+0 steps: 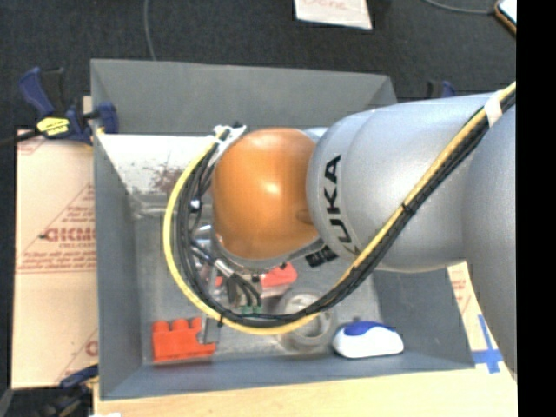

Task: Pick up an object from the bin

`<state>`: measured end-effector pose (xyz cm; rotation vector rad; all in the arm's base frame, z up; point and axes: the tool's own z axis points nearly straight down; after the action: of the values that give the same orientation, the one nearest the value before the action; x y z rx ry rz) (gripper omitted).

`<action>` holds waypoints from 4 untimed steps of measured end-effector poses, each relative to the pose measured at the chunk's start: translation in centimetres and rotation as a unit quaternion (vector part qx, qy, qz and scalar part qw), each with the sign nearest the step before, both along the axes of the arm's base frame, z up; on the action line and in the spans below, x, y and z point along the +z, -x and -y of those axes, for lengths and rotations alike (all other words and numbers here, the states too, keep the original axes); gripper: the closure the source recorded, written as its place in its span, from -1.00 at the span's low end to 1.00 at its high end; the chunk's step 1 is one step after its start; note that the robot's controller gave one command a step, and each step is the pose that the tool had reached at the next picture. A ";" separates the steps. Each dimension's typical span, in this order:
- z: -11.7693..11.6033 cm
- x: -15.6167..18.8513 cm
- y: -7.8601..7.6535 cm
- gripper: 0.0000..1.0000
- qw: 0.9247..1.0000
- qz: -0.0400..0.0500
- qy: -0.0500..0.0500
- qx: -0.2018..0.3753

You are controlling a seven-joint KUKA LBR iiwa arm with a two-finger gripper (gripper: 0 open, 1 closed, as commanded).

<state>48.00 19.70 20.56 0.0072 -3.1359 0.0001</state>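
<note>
Pincer [239, 287] hangs low beside a small red piece [280, 276]; wide or narrow, I cannot tell. Probably the lowering step; next comes closing and lifting.

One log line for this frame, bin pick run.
arm: over bin middle | nearest: small red piece, clear ring | also: orange brick lower left, white-blue mouse-like thing lower right | held: cannot tell

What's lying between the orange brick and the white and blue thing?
Going from the orange brick: bare bin floor, then a pale see-through ring beside the white and blue thing, in the camera view.
</note>
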 end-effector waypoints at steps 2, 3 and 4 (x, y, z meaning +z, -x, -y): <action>-1.7 -13.5 0.0 -1.00 0.998 0.012 -0.003 0.068; -1.9 -7.1 0.6 -1.00 0.993 0.010 -0.003 0.115; -3.9 -10.5 0.7 -1.00 0.986 0.010 -0.002 0.169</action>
<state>47.33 23.60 10.04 0.5391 -3.1092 -0.0053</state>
